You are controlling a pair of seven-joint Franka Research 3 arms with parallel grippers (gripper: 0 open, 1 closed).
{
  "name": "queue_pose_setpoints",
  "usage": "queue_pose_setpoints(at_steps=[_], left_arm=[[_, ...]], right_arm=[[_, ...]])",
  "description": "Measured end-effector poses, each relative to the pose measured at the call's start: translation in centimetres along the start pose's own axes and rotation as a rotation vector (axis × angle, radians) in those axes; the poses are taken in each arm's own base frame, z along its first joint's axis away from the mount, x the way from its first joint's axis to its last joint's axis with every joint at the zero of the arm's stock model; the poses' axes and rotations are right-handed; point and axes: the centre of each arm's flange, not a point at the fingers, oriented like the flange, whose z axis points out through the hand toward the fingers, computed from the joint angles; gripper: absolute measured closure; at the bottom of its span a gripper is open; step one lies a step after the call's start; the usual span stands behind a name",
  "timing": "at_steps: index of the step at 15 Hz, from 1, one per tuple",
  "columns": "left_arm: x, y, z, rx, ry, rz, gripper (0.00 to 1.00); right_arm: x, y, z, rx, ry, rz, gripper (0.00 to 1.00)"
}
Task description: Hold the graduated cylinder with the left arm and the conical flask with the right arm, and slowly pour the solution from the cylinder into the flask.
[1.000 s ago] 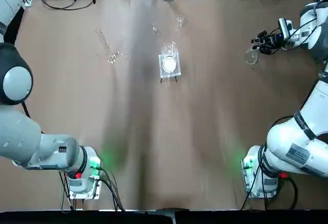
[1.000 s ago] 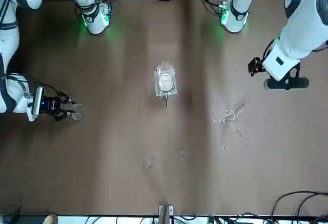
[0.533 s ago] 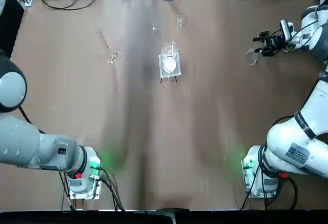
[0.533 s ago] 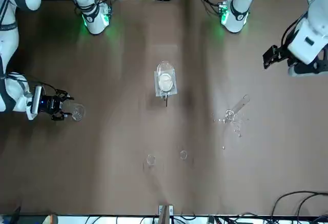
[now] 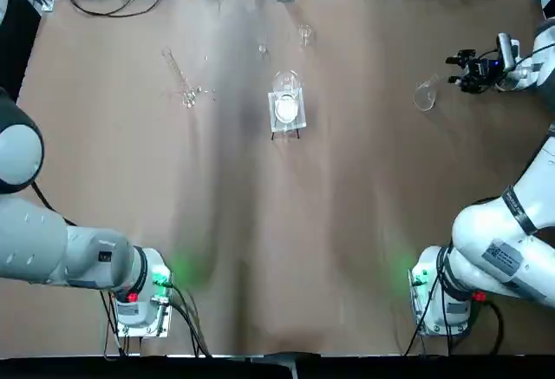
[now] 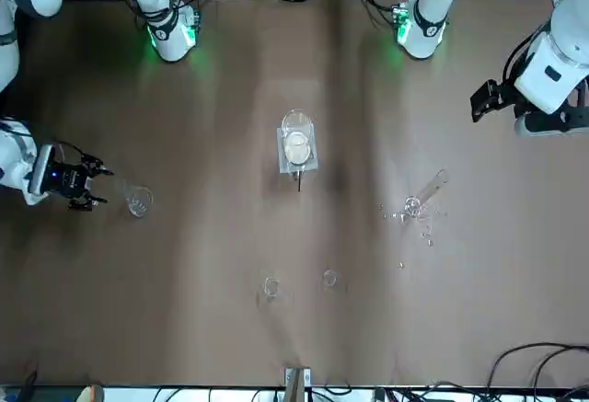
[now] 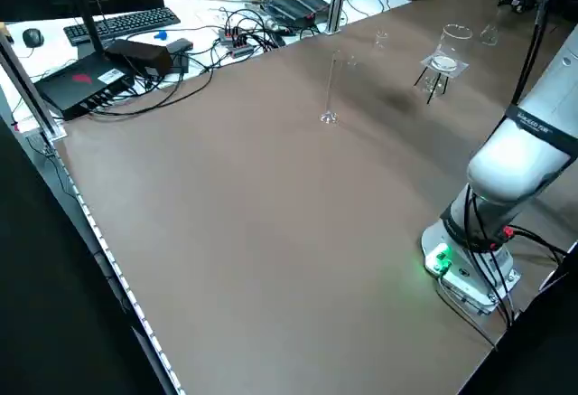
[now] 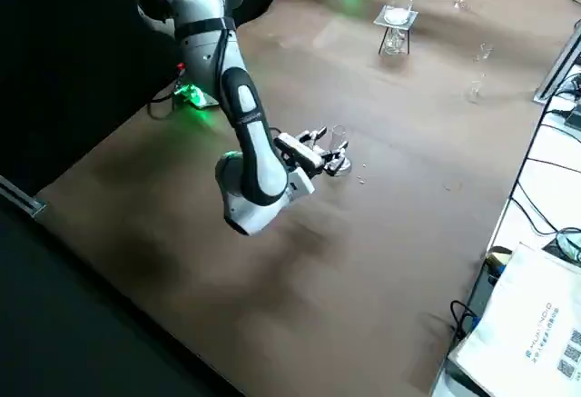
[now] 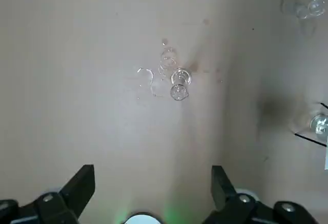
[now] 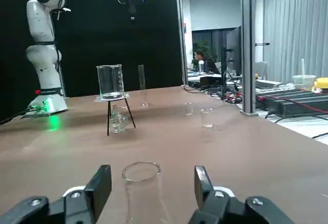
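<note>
1. Facing the flask (image 5: 425, 95), upright on the table just beyond the tips of the right gripper (image 5: 451, 70), open and holding nothing, out on the right
2. Reaching roughly level across the flask's upright axis, so probably best advanced toward the robot's left and slightly baseward before closing
3. Holding the left gripper (image 9: 153, 170) open and empty above the left side, nearer the cylinder (image 7: 329, 117), upright on the left, well apart from the flask
</note>
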Motion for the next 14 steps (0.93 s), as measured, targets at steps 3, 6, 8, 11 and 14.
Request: queue_pose_setpoints(at_steps=[3,6,8,11,14], left_arm=[[0.0,-0.2,0.0,0.000,0.000,-0.003,0.00],[0.0,-0.1,0.0,0.000,0.000,-0.003,0.00],[0.0,-0.1,0.0,0.000,0.000,-0.002,0.00],[0.0,0.1,-0.1,-0.001,0.001,0.002,0.00],[-0.2,0.1,-0.3,-0.002,0.006,0.002,0.00]], right_arm=[[3.0,1.7,-0.2,0.012,-0.030,0.070,0.29],[8.7,4.1,0.8,0.077,-0.151,0.167,0.29],[13.6,5.9,2.2,0.115,-0.275,0.244,0.29],[20.3,7.8,5.0,0.117,-0.445,0.353,0.30],[26.7,8.5,7.7,0.049,-0.629,0.412,0.30]])
